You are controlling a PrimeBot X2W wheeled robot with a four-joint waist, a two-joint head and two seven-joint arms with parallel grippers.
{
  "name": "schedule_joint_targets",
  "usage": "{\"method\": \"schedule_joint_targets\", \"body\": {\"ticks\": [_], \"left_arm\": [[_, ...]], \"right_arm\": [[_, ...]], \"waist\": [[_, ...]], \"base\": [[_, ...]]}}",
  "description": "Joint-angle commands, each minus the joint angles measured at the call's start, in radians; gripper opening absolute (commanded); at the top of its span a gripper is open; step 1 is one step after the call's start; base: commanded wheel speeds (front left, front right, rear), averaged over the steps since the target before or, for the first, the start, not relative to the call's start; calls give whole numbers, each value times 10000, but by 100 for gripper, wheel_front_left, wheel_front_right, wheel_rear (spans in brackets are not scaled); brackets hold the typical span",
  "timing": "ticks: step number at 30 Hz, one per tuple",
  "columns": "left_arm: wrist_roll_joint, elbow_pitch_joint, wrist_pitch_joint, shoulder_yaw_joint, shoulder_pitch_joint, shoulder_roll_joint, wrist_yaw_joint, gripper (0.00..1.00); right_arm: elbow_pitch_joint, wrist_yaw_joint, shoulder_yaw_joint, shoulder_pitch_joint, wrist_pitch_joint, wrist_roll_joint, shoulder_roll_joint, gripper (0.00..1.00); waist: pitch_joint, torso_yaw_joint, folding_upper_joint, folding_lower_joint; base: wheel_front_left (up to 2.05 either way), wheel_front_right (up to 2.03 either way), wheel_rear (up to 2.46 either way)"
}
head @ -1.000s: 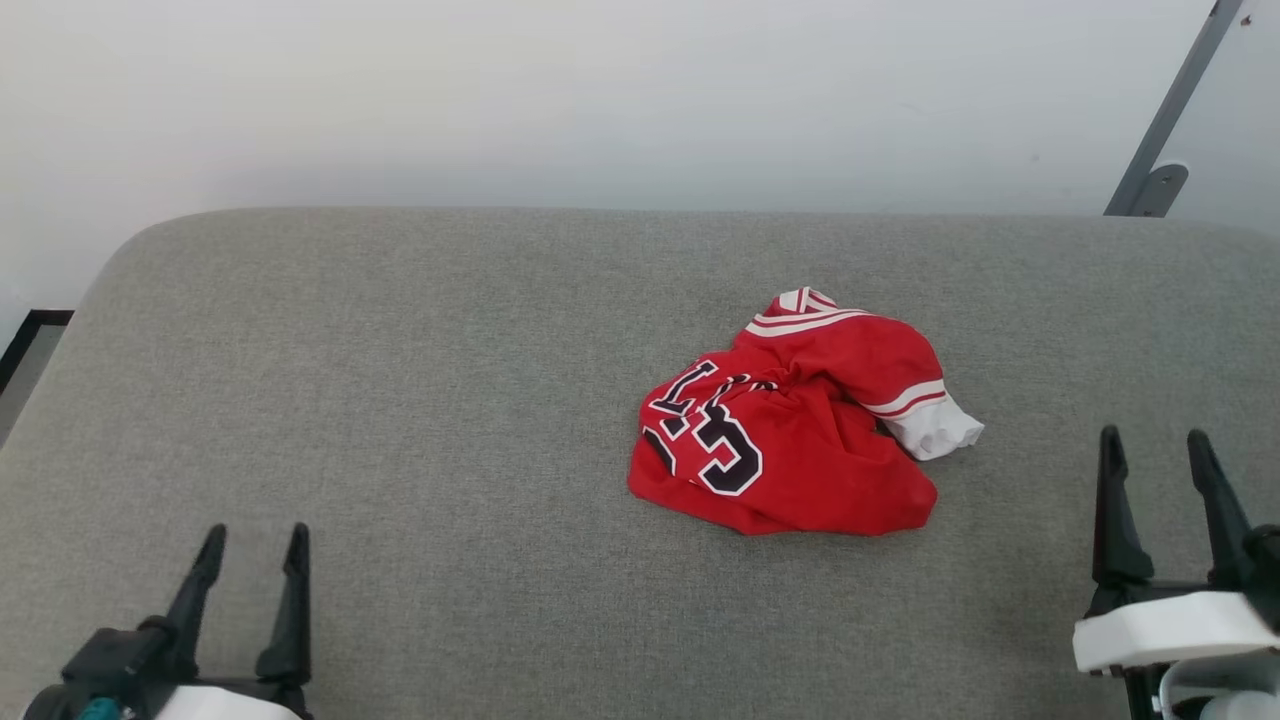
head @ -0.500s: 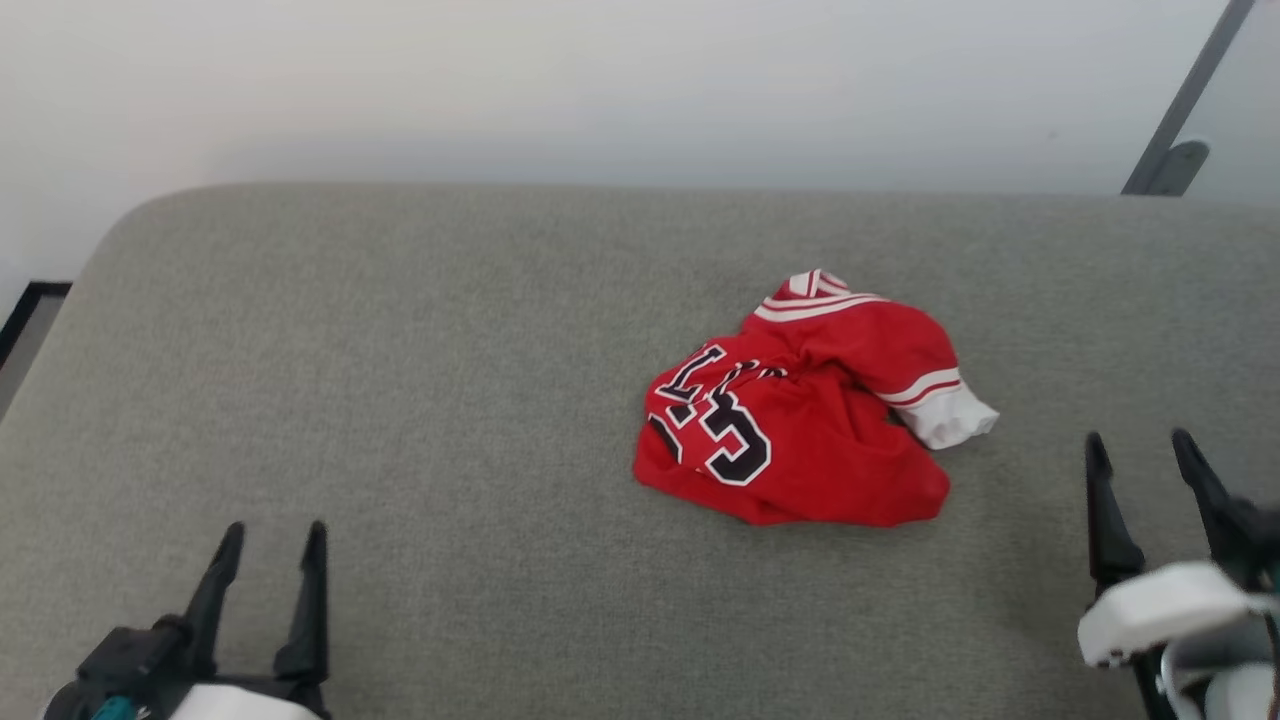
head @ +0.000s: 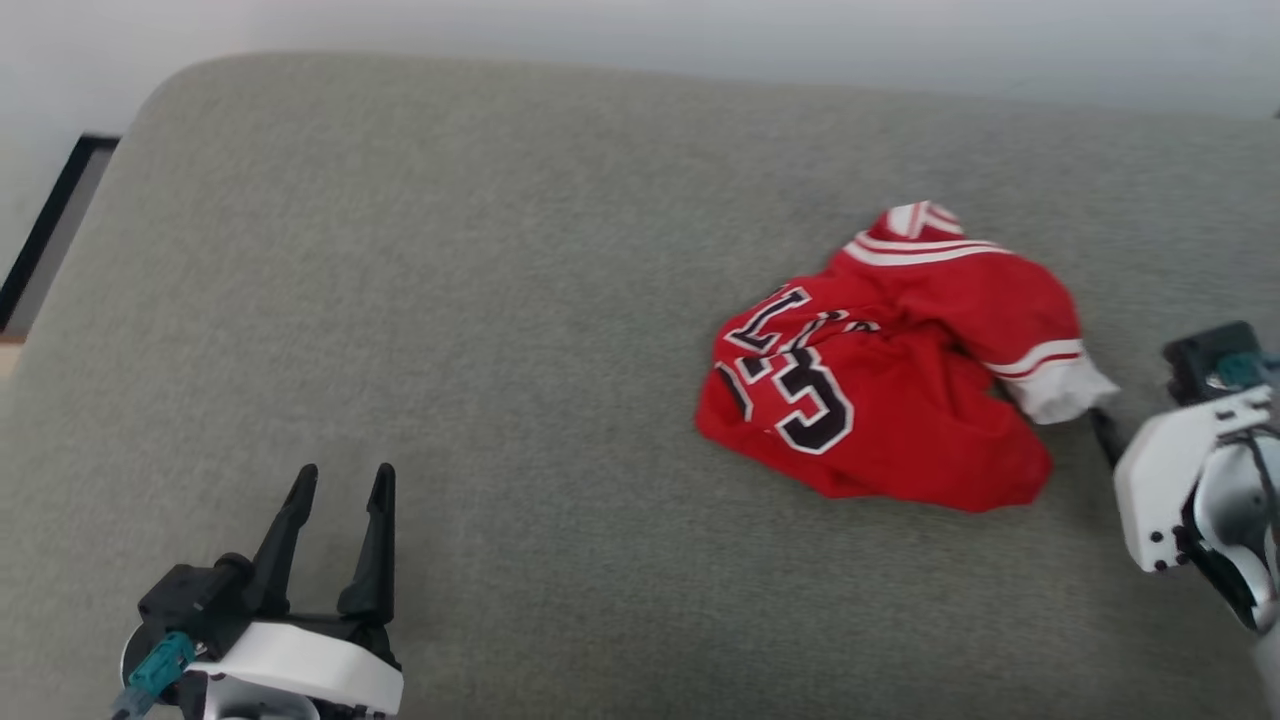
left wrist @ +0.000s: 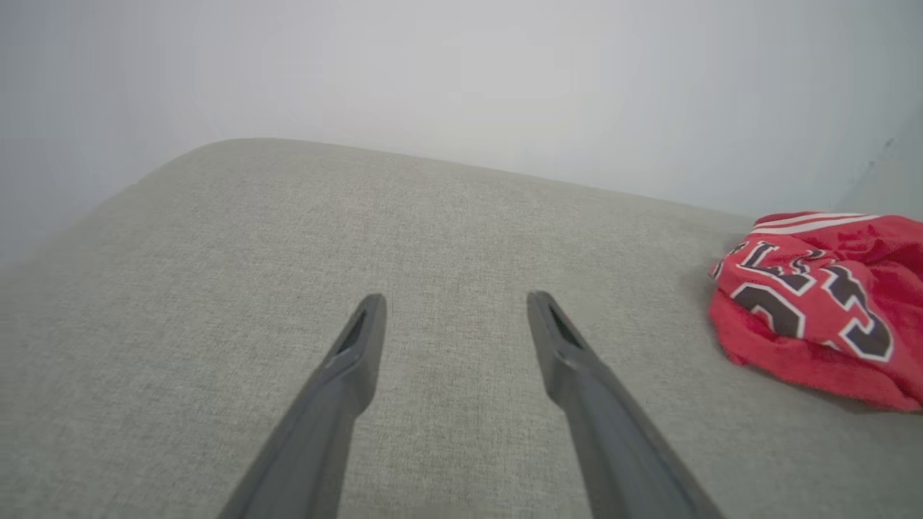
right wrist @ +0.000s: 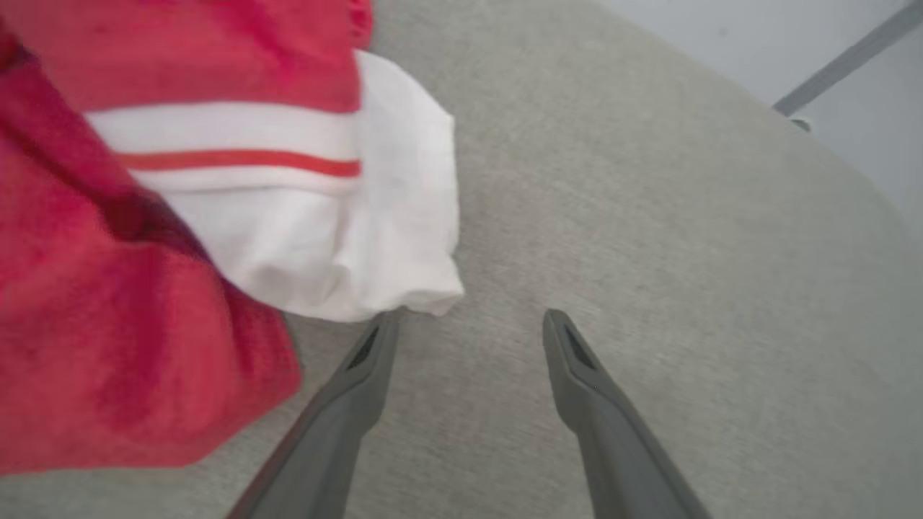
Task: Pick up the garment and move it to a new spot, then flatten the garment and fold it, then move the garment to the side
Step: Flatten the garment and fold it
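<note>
The garment (head: 880, 380) is a red jersey lying crumpled on the grey cushion (head: 450, 300), right of centre, its black number facing up and a white sleeve (head: 1060, 392) sticking out to the right. My right gripper (right wrist: 470, 317) is open just beside that sleeve (right wrist: 324, 216); its left fingertip (right wrist: 382, 339) sits at the sleeve's edge and nothing lies between the fingers. In the head view its white wrist housing (head: 1170, 490) hides most of the fingers. My left gripper (head: 344, 472) stands open at the lower left, far from the garment (left wrist: 815, 303), over bare cushion (left wrist: 456, 297).
The cushion's rounded far edge meets a white wall (head: 640, 30). A dark-framed strip (head: 50, 230) runs past the cushion's left edge. A grey metal bar (right wrist: 851, 58) slants beyond the cushion in the right wrist view. Wide bare cushion lies left of the garment.
The head camera has tilted down and shifted, so the whole picture moved. My right gripper has reached forward to the garment's white sleeve. The garment itself lies as before.
</note>
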Motion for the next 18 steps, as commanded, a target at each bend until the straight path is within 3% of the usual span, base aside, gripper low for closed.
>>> {"method": "schedule_joint_targets", "body": {"ticks": [1, 11, 12, 13, 14, 15, 18], "left_arm": [[-118, 54, -50, -34, -240, -9, 19, 100], [-392, 252, -50, -221, -681, -120, 19, 100], [-390, 274, -50, -225, -679, -119, 19, 100], [-394, 290, -51, -230, -691, -118, 19, 100], [-416, 293, -50, -210, -700, -116, 19, 100], [-435, 292, -50, -182, -697, -117, 19, 100], [-478, 298, -50, -125, -688, -109, 19, 100]], "right_arm": [[-125, -5, 211, -250, 349, 259, -164, 100], [-152, -3, 904, -719, 1544, 968, -607, 100], [-103, -5, 925, -687, 1606, 965, -600, 52], [-43, -5, 832, -692, 1653, 1010, -558, 40], [12, -6, 763, -695, 1695, 1014, -541, 5], [49, -6, 719, -683, 1747, 983, -566, 0], [88, -6, 358, -685, 1588, 885, -537, 0]], "waist": [[366, 333, -1, 0], [891, 754, -1, 0], [907, 761, -1, 0], [914, 759, -1, 0], [918, 747, -1, 0], [916, 724, -1, 0], [867, 609, -1, 0]], "base": [[0, 0, 0], [0, 0, 0], [0, 0, 0], [0, 0, 0], [0, 0, 0], [0, 0, 0], [0, 0, 0]]}}
